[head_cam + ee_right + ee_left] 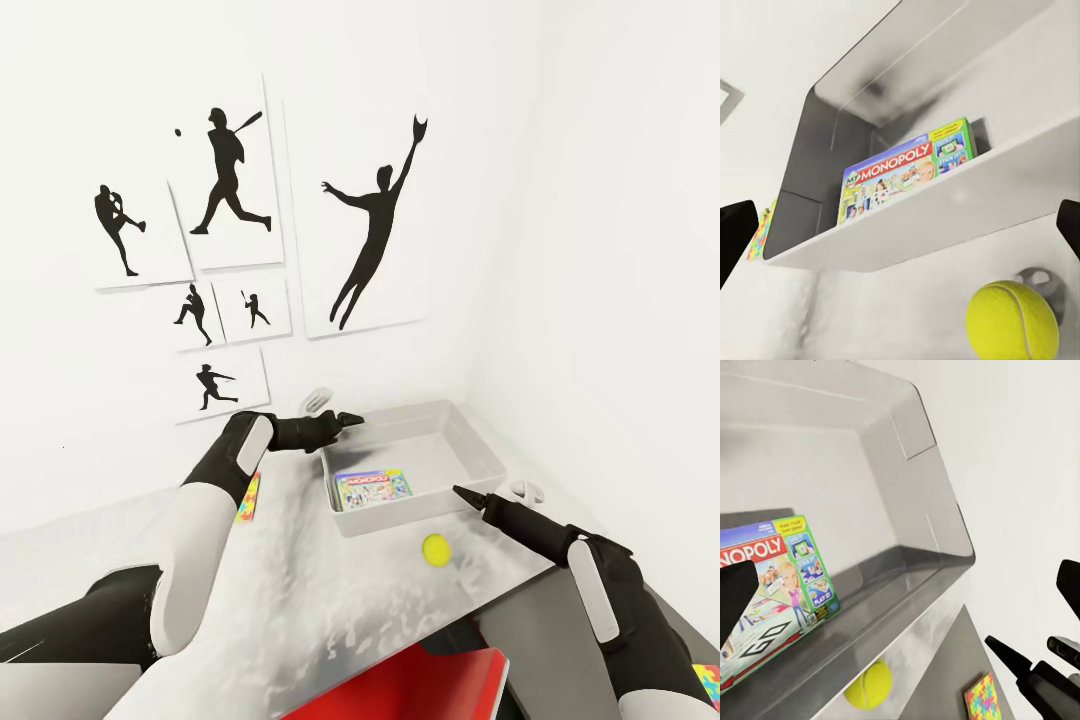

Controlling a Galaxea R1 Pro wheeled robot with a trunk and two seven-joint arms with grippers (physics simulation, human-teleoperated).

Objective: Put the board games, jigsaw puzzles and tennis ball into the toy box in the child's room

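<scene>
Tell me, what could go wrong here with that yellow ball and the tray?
The tennis ball sits loose on the table near its front edge; a nudge from the right gripper might roll it off. Coming in low, that gripper could also bump the toy box wall and shove it, with the board game inside.

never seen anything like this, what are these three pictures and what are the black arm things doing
These are simulator renders of a two-armed wheeled robot. The big picture comes from a camera on its head, looking down at a table. The other two come from cameras near each gripper. The black-and-white limbs are its arms: the left gripper hovers at the far corner of the grey toy box, and the right gripper points at the near side. Neither holds anything. Inside the toy box lies a Monopoly board game. A yellow tennis ball sits on the table just outside it, and a colourful jigsaw puzzle lies partly under the left arm.
</scene>
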